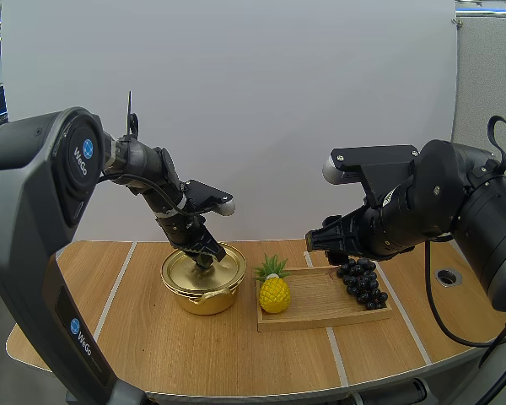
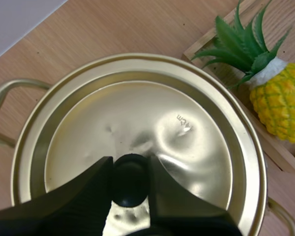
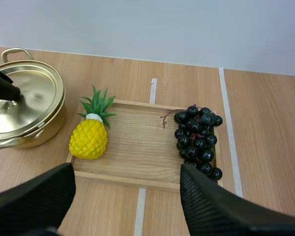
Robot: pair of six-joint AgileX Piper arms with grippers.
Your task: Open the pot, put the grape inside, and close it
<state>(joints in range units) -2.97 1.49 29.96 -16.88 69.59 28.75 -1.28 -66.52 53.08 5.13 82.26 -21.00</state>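
A gold pot [image 1: 204, 297] stands on the table with its lid [image 2: 137, 123] on it. My left gripper [image 2: 130, 169] is shut on the lid's black knob [image 2: 130, 186]; in the high view the left gripper [image 1: 204, 253] sits over the lid's middle. A bunch of dark grapes [image 3: 196, 137] lies at the right end of a wooden tray [image 3: 137, 152]. My right gripper [image 3: 127, 169] hangs open above the tray's near edge, holding nothing. In the high view the right gripper [image 1: 325, 240] hovers just left of and above the grapes [image 1: 363, 283].
A toy pineapple [image 1: 274, 291] stands on the tray's left end, between the pot and the grapes. White tape lines cross the wooden table [image 1: 152, 337]. A round hole [image 1: 446, 276] sits in the table at the far right.
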